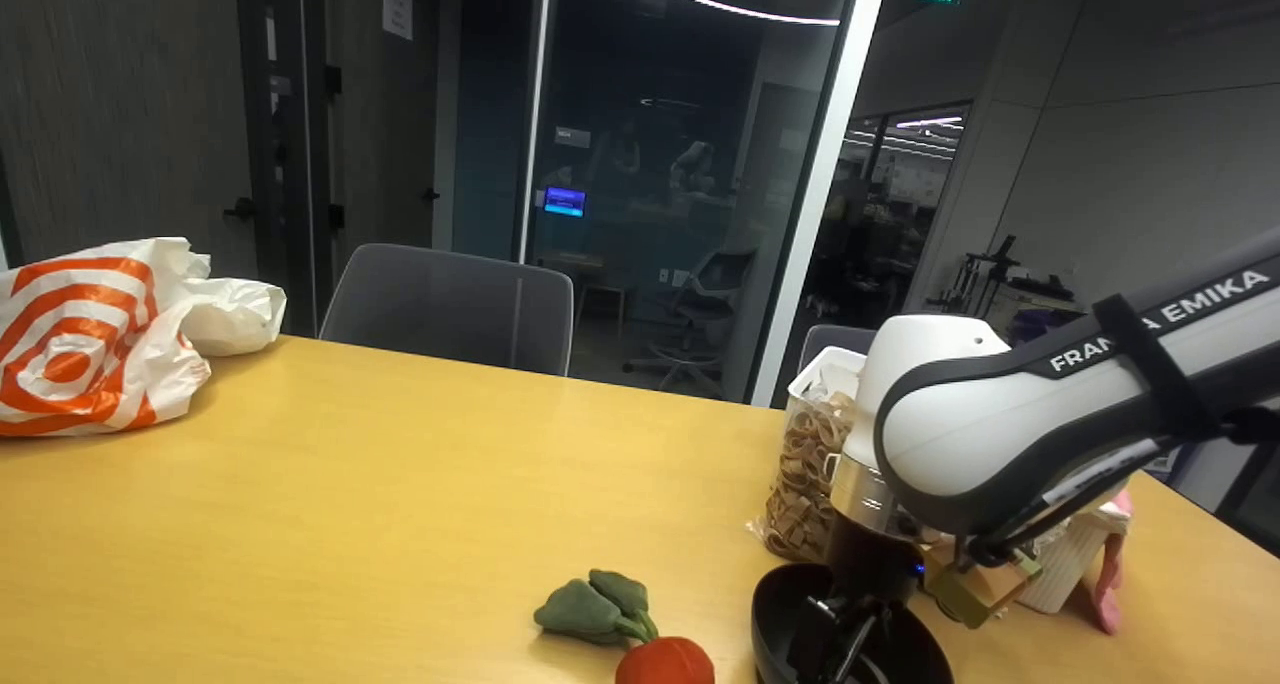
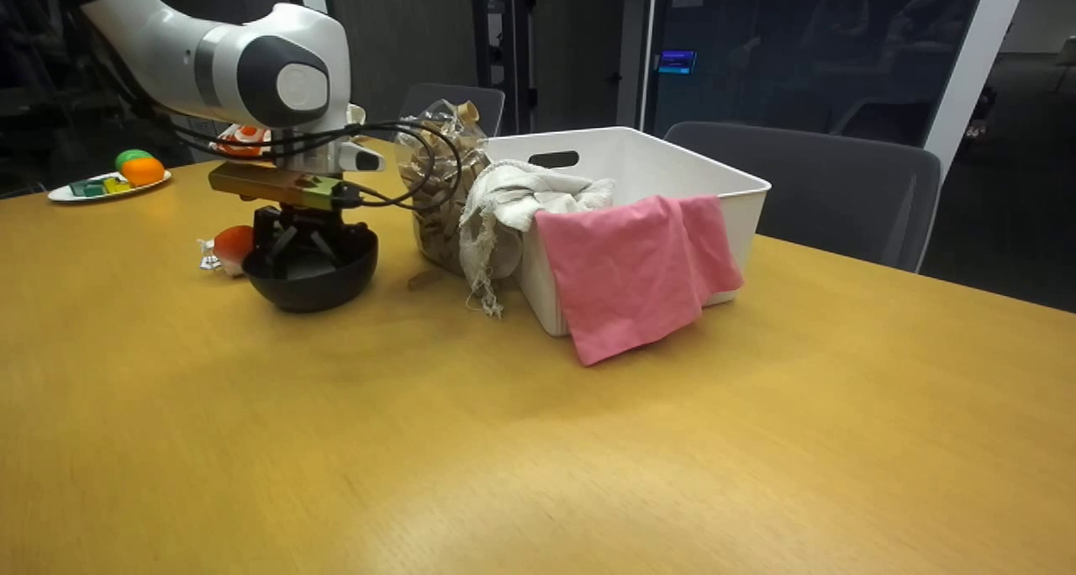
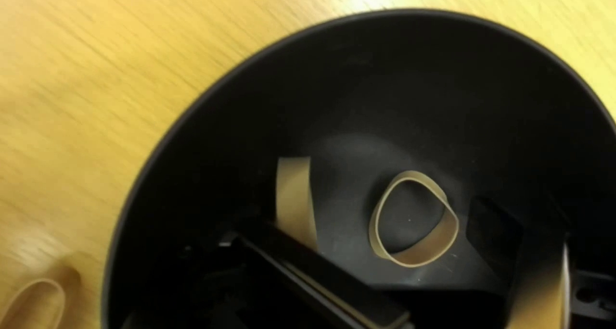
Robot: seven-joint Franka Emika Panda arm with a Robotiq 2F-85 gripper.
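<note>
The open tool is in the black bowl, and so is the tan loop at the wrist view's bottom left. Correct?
Not the loop: the wrist view shows it on the table, outside the bowl. The open tool is in it.

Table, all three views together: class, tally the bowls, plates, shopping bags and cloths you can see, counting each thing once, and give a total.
Black bowl: 1
White plate: 1
Shopping bag: 1
Pink cloth and white cloth: 2
Total: 5
</note>
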